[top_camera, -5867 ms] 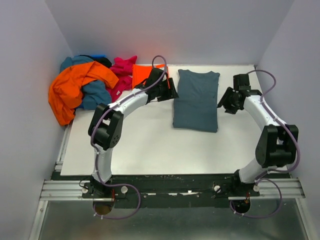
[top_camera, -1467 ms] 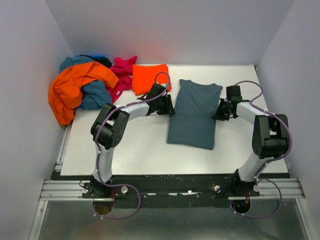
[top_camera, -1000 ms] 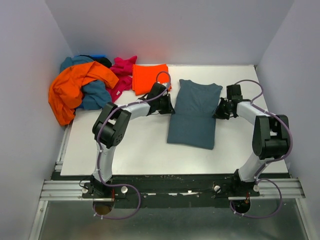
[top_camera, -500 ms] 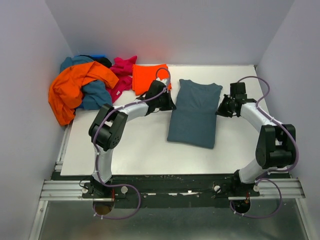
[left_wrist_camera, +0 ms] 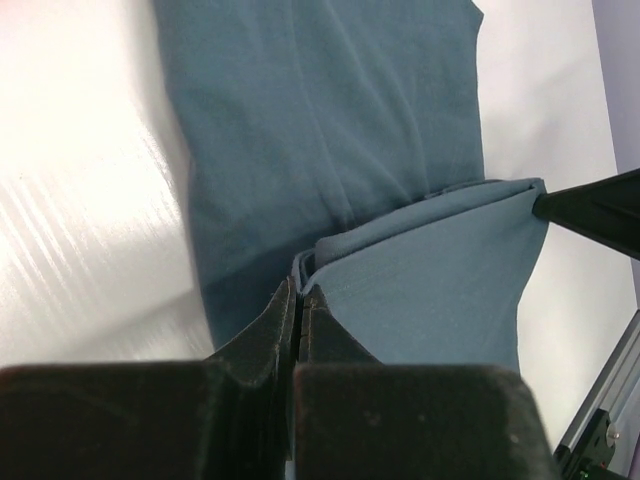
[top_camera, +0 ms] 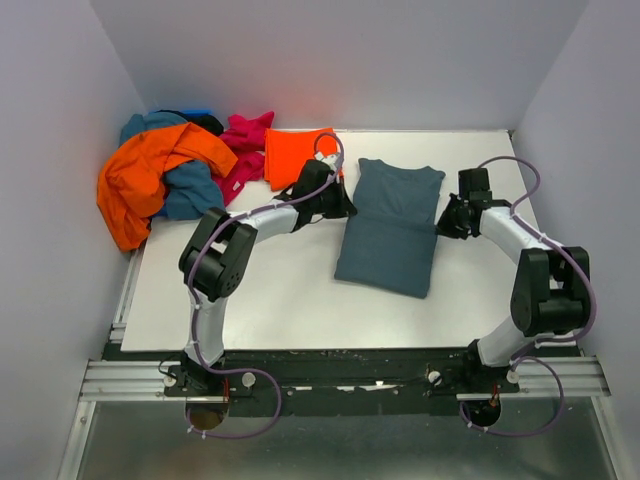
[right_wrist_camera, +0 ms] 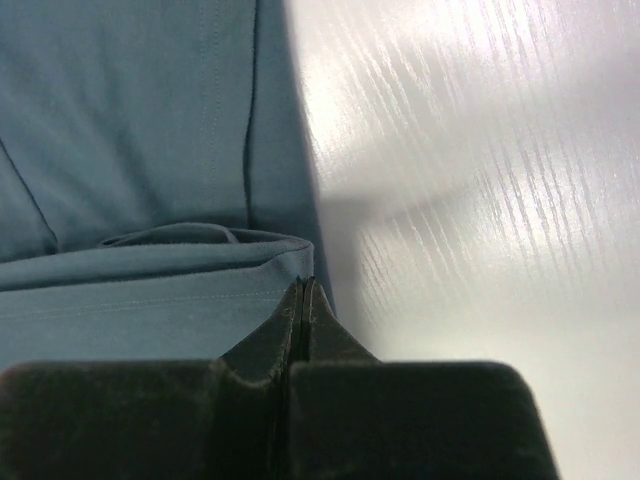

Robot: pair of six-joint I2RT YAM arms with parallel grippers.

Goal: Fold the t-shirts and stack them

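Note:
A slate blue-grey t-shirt [top_camera: 390, 235] lies folded lengthways in the middle of the white table [top_camera: 270, 290]. My left gripper [top_camera: 346, 205] is shut on its left edge at mid-length. My right gripper [top_camera: 441, 220] is shut on the opposite edge. In the left wrist view the jaws [left_wrist_camera: 298, 280] pinch a raised fold of the shirt [left_wrist_camera: 330, 120]. The right wrist view shows the jaws [right_wrist_camera: 304, 283] closed on the fold's other corner, with the flat part of the shirt [right_wrist_camera: 130, 120] beyond. A folded orange-red t-shirt [top_camera: 295, 155] lies at the back left.
A loose heap sits at the table's far left corner: an orange shirt [top_camera: 150, 175], a teal one [top_camera: 192, 190], a magenta one [top_camera: 242, 148] and a bit of blue [top_camera: 198, 112]. Grey walls close in on three sides.
Over the last second both grippers have moved slightly towards the back, keeping their hold on the blue-grey shirt's side edges. A crease now runs across it between them.

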